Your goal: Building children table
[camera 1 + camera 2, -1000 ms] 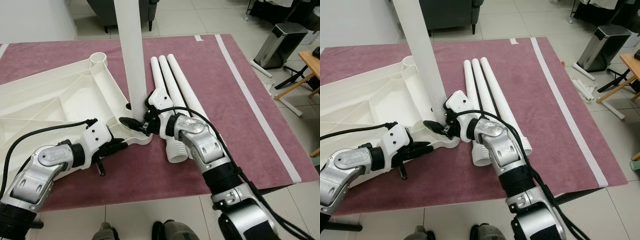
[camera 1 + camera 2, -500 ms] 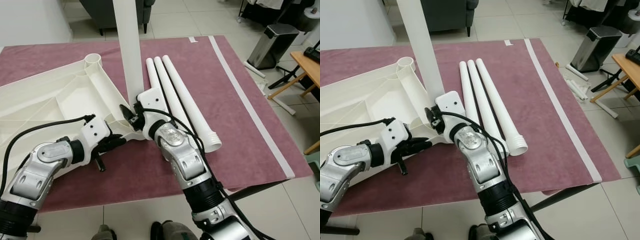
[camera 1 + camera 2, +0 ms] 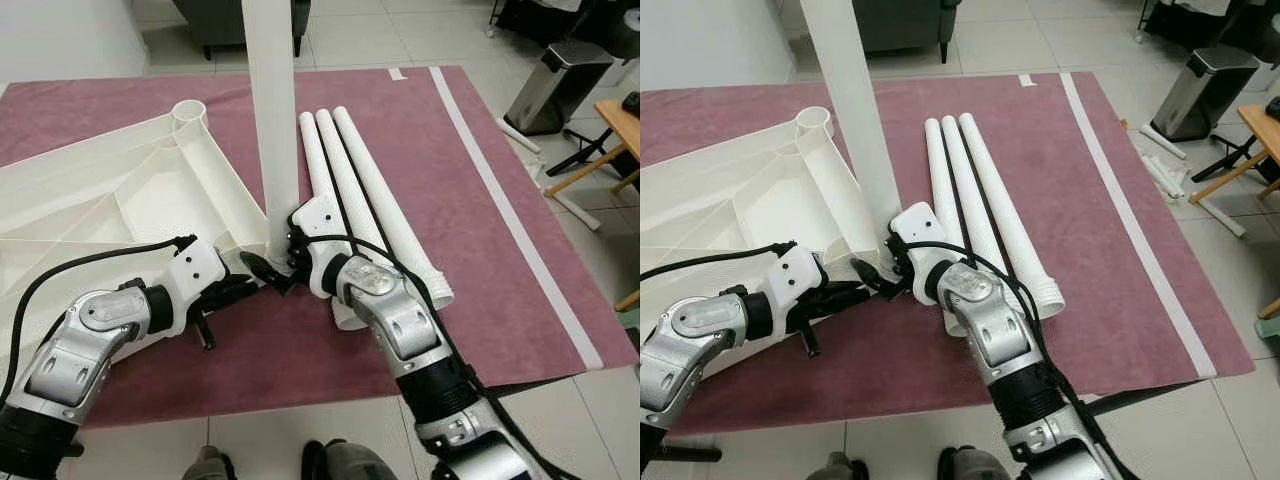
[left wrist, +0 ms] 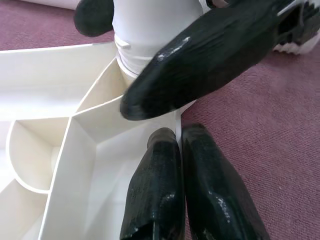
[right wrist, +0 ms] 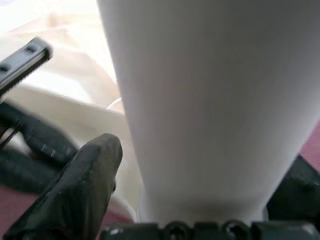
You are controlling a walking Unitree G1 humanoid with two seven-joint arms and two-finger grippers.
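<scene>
Left eye view: my right end effector (image 3: 278, 262) is open around the base of the upright white leg (image 3: 272, 110), standing in the corner socket of the upturned white tabletop (image 3: 120, 200) on the maroon rug (image 3: 470, 200). My left end effector (image 4: 181, 150) pinches the tabletop's rim near that corner. Three spare legs (image 3: 355, 190) lie just beside.

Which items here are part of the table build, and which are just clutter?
Part of the job:
- upside-down table top
- upright leg, standing in the corner socket, right hand open around its base
- three spare legs lying side by side on the rug
- left hand shut on the top's rim, near the corner

Lying about:
- bin
- armchair
- wooden furniture
</scene>
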